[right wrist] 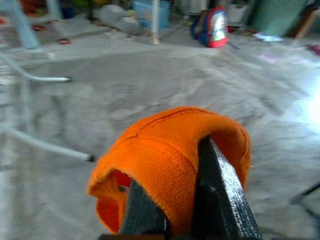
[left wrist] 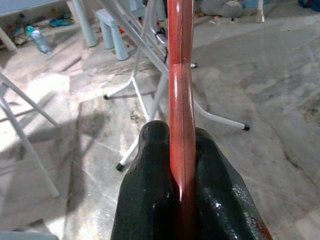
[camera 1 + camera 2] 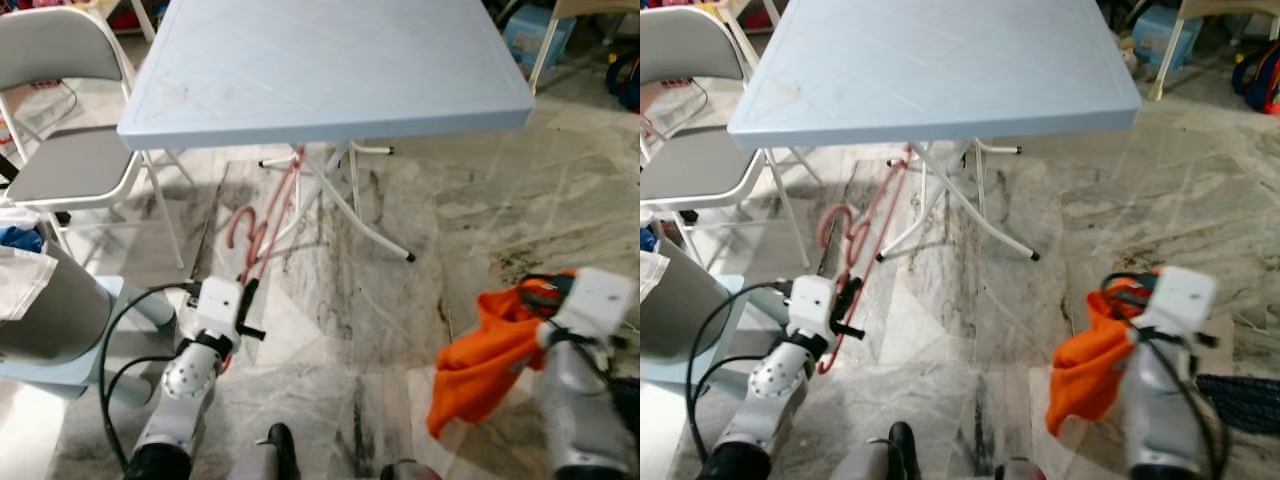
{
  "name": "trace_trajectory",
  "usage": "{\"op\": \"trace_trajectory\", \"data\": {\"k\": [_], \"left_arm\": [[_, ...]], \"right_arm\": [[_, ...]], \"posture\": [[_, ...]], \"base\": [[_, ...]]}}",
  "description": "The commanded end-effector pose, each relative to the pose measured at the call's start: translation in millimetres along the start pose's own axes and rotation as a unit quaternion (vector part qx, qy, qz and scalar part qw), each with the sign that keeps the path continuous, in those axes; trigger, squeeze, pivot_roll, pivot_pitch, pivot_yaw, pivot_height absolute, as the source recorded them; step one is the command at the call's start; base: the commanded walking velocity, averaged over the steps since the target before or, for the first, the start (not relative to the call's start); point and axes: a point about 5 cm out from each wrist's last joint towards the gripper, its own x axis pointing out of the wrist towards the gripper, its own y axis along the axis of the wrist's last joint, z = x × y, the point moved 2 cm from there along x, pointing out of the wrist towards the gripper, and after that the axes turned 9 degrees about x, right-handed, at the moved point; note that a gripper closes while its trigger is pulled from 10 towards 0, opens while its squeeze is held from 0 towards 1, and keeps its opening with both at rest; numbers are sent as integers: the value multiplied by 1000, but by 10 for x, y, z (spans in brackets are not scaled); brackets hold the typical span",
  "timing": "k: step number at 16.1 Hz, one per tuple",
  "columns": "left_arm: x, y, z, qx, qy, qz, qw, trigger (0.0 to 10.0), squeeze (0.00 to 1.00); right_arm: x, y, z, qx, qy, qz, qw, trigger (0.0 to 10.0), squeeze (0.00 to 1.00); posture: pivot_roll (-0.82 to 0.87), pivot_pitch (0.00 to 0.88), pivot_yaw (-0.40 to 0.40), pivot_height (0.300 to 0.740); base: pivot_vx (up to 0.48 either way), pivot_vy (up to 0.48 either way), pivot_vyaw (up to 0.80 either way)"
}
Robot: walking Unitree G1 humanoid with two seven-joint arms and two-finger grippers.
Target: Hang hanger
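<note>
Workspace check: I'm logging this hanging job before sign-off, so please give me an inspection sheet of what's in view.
Surface: pale blue folding table, top bare; grey marble floor.
Job's things: red hanger below the table's front edge; orange garment hanging down.
Clutter: folding chair; white cloth.
Grippers: left gripper shut on the hanger; right gripper shut on the garment.
Cables: black cable looping beside the left arm.
Surroundings: backpack, bottle on the floor.
</note>
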Motion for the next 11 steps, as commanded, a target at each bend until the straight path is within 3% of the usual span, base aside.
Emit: {"op": "trace_trajectory", "data": {"k": [1, 3, 8, 11], "left_arm": [[-36, -9, -94, 3, 17, -5, 1000, 10000, 0], [-33, 97, -109, -3, 11, 7, 1000, 10000, 0], [-53, 145, -65, -28, 2, 13, 1000, 10000, 0], [-38, 216, -53, -39, -3, 20, 999, 10000, 0]], "right_arm": [[-33, 78, -91, 11, 20, 17, 1000, 10000, 0], [-118, 191, -271, 35, 46, 38, 998, 10000, 0], [-134, 247, -318, 41, 54, 40, 997, 10000, 0], [-135, 331, -364, 48, 63, 53, 995, 10000, 0]], "posture": [[35, 177, 85, 740], [39, 187, 98, 740], [39, 203, 99, 740], [37, 206, 93, 740]], "base": [[0, 0, 0], [0, 0, 0], [0, 0, 0], [320, 0, 0]]}}
